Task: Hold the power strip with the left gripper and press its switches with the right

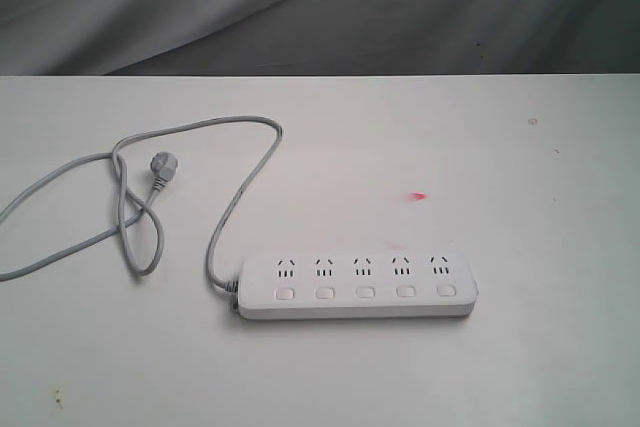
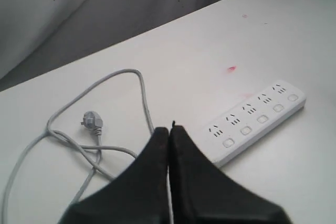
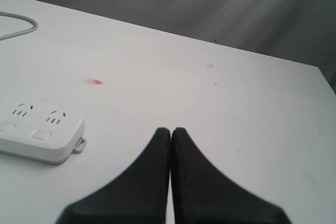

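We see the strip (image 1: 357, 287) as smooth white plastic with a faint sheen, and its switches (image 1: 365, 292) look the same. The cord (image 1: 220, 121) has a matt, light grey, rubbery-looking sheath. The bench (image 1: 520, 247) is white, smooth and matt. Beyond it hangs creased grey cloth (image 1: 300, 7). The left end effector (image 2: 168, 128) and right end effector (image 3: 171, 129) look like matt black plastic.

Soft, even light spreads over the white table (image 1: 540, 247). The power strip (image 1: 357, 281) nearly washes into the bright surface, and only a thin shadow along its near edge sets it off. The grey backdrop (image 1: 300, 7) sits dimmer, shaded in its folds. In the wrist views the left gripper (image 2: 169, 129) and right gripper (image 3: 171, 130) loom soft-edged and featureless black, close to the lens. A faint pink cast tints mid-table.
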`<state>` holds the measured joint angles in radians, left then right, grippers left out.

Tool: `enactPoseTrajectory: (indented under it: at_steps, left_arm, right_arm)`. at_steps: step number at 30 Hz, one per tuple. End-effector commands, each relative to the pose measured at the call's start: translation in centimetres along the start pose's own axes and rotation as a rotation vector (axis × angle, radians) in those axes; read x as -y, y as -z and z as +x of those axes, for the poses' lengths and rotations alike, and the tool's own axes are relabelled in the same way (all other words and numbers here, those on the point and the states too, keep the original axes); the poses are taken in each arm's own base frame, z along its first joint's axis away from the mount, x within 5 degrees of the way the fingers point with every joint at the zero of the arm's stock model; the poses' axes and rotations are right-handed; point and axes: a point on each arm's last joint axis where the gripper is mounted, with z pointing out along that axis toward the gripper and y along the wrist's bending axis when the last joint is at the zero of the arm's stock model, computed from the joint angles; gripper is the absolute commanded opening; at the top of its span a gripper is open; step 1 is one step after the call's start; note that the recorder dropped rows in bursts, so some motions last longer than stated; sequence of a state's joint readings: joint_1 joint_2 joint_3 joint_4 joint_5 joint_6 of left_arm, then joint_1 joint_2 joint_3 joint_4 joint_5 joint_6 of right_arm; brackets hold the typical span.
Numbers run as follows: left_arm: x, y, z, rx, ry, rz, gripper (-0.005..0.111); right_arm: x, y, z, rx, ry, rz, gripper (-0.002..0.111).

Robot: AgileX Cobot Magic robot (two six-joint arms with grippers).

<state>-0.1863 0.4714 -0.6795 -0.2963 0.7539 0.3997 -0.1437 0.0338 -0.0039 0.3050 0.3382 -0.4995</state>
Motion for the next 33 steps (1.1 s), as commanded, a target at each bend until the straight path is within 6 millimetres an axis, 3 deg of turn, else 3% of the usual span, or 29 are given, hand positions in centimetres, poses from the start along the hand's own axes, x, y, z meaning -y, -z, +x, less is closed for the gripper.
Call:
enactPoseTrajectory:
  at_steps: [1,6,10,15,20,24,33]
  left_arm:
    - [-0.7,0.0,-0.2,0.029,0.004,-0.075,0.000]
    - [-1.3,0.3,0.8,0.120,0.048,-0.176,0.000]
    - [-1.4,-0.4,2.4,0.313,0.068,-0.234,0.000]
    - [-0.8,-2.5,9.2,0.319,0.169,-0.244,0.000]
    - [-0.2,-3.3,13.2,0.311,0.172,-0.243,0.000]
    - [0.0,-3.6,14.5,0.306,0.172,-0.241,0.000]
    - [0.2,-3.8,15.3,0.223,0.179,-0.227,0.000]
  right_arm:
    - [0.1,0.0,0.0,0.012,-0.004,0.012,0.000]
    - [0.1,0.0,0.0,0.012,-0.004,0.012,0.000]
    - [0.1,0.0,0.0,0.012,-0.004,0.012,0.000]
    - [0.1,0.0,0.0,0.012,-0.004,0.012,0.000]
    - [0.1,0.0,0.0,0.012,-0.004,0.012,0.000]
    - [0.1,0.0,0.0,0.012,-0.004,0.012,0.000]
    - [0.1,0.0,0.0,0.012,-0.004,0.012,0.000]
